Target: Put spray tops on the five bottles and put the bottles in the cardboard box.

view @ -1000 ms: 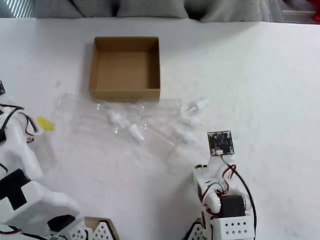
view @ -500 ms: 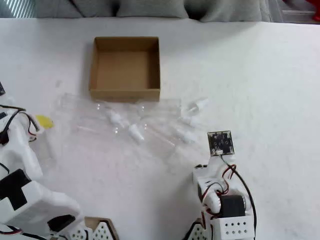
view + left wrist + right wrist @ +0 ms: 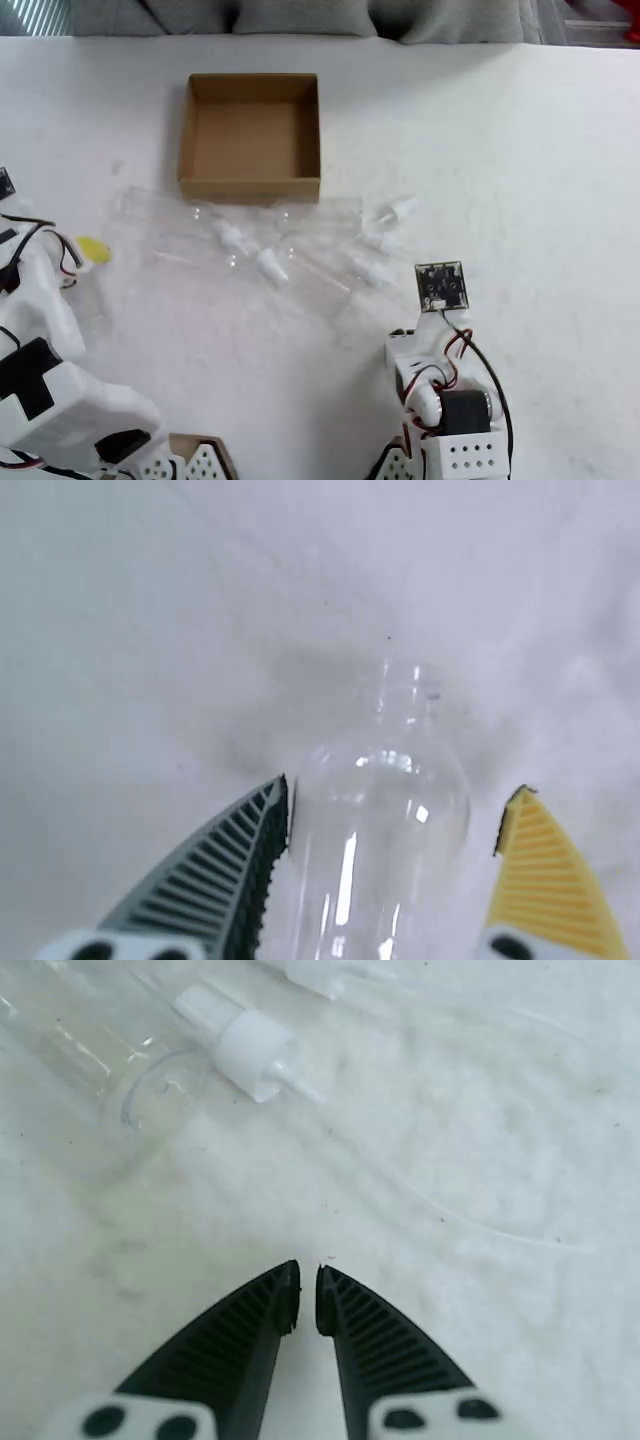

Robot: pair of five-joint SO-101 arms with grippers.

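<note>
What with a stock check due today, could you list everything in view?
box: one, brown cardboard, open top, far side of the table, nothing seen inside.
bottles: clear, exact count hard to tell, lying just in front of the box; one more is between the fingers of the left gripper.
spray tops: about five, white, loose among the bottles.
table: one, white.
cushions: grey, behind the table.
left gripper: one grey finger and one yellow, open on either side of a bottle.
right gripper: black fingers, shut, over bare table near a spray top.
</note>
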